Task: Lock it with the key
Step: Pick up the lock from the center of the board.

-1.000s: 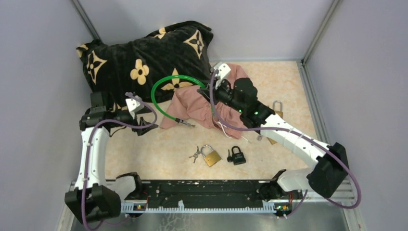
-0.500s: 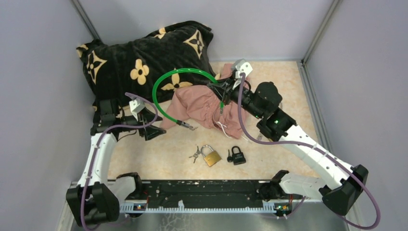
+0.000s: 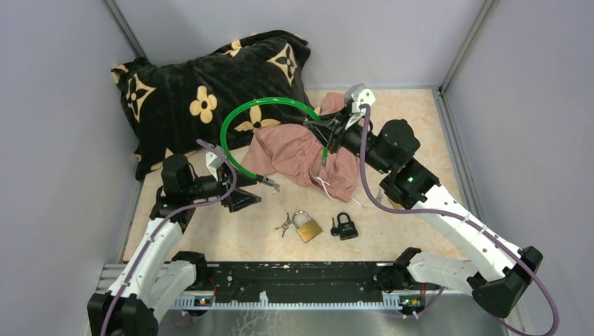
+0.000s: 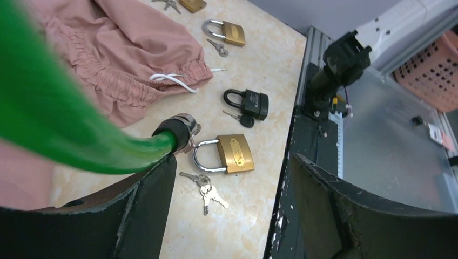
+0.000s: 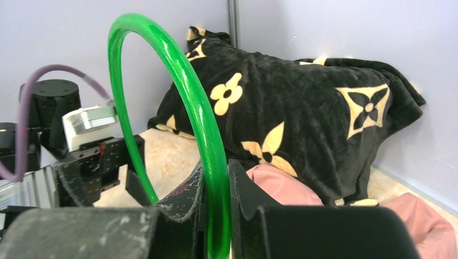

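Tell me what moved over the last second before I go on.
The right gripper, shut on the green plastic-sheathed cable loop, swung right, carrying the loop along. The open left gripper moved right, up to the cable's metal end, without gripping it. The brass padlock, black padlock and keys stayed put.

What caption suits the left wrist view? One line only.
Open left gripper frames the green cable, a brass padlock and loose keys.
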Robot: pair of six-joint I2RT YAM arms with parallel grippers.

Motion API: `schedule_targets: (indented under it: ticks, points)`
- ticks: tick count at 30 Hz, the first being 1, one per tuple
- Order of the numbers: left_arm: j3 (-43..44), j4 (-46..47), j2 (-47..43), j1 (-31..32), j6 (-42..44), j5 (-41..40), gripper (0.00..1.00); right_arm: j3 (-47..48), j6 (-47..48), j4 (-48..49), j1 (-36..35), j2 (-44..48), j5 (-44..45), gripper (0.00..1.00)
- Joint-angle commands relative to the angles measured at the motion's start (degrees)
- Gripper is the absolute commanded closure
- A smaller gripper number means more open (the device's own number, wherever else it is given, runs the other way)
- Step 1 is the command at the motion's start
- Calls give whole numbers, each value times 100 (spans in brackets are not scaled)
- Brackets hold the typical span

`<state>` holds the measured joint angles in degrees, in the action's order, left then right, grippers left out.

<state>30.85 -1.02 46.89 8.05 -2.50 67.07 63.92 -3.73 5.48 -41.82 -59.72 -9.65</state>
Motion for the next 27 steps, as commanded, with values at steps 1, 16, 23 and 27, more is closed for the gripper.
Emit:
schedule_targets:
  ticks: [1,16,23,27]
  points:
    - [-158,1596,61,47,-1454,-399,21,428,-260,481,34,406,-251,100]
    - [-1360,4731,-522,545,-2931,-1057,38,294,-786,699,32,608,-578,100]
    - [-1407,5042,-631,797,-3279,-946,65,335,-858,680,34,416,-590,100]
    - [-1467,5291,-642,842,-3669,-1245,100,442,-964,665,25,247,-663,100]
